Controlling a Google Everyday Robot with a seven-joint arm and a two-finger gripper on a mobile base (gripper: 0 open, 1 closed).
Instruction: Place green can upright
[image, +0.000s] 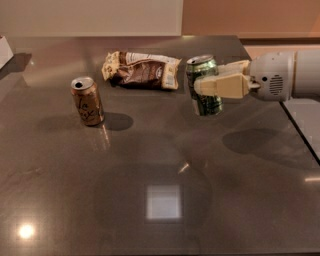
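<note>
Jaws clamped across the middle of the green can (206, 104): the gripper (202, 82) reaches in from the right and holds the can top end up, leaning only slightly, right of centre over the table (150, 165). Its base hangs well above the surface.

The near stretch of the glossy table carries only a ceiling-light reflection. Further back on the left a brown can (87, 101) stands upright, well apart from the green one. Farthest, a crumpled bag (142, 70) lies just left of and behind the green can's top.

As we judge it, the risk lies in the release. Let go with the lean uncorrected or the base off the surface, the can could topple and roll. A finger dragging as it opens could push it over, or slide it toward the bag.
</note>
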